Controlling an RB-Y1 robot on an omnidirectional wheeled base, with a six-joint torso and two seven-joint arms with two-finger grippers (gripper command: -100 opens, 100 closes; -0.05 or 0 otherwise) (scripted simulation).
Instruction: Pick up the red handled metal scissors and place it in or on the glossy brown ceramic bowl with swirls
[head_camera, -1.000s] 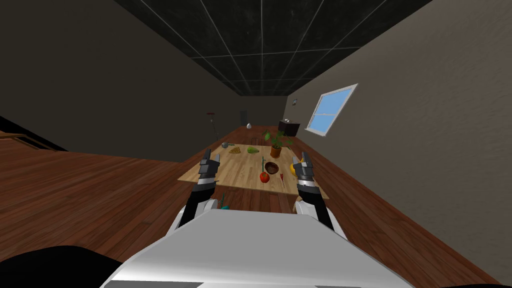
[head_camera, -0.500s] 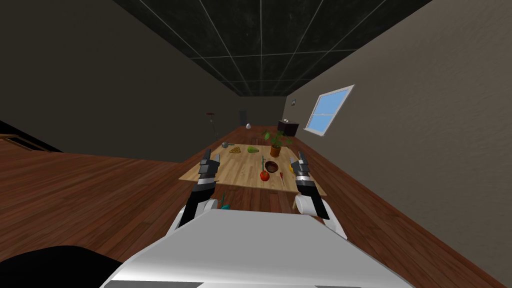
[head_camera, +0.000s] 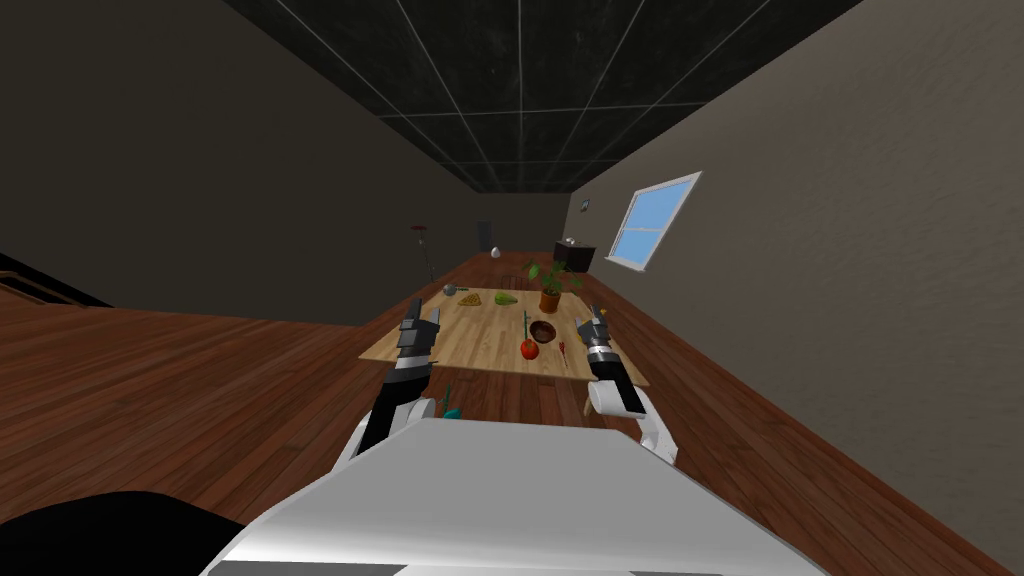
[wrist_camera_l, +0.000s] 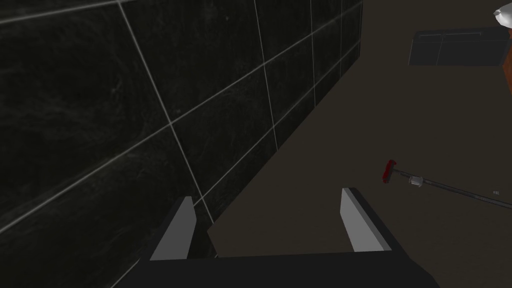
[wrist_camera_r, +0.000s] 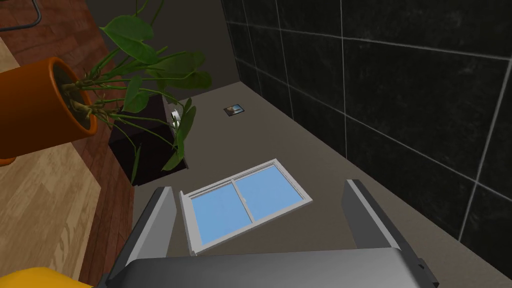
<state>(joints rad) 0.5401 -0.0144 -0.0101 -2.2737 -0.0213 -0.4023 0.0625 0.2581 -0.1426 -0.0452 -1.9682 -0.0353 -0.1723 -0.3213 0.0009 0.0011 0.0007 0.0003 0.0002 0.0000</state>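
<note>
The right gripper (head_camera: 596, 321) has been moved forward and slightly inward along the table (head_camera: 470, 345) edge, its forearm angled more.

One table (head_camera: 478, 338), one bowl (head_camera: 543, 331), one scissors (head_camera: 562, 349), one potted plant (head_camera: 551, 284).

The scissors (head_camera: 562, 349) are a tiny red sliver, blades too small to tell; the edge crops a yellow object (wrist_camera_r: 35, 278).

The counter (head_camera: 480, 345) is pale, matt wood grain; the floor (head_camera: 180, 390) darker plank wood; the plant pot (wrist_camera_r: 30, 110) smooth, matt orange.
</note>
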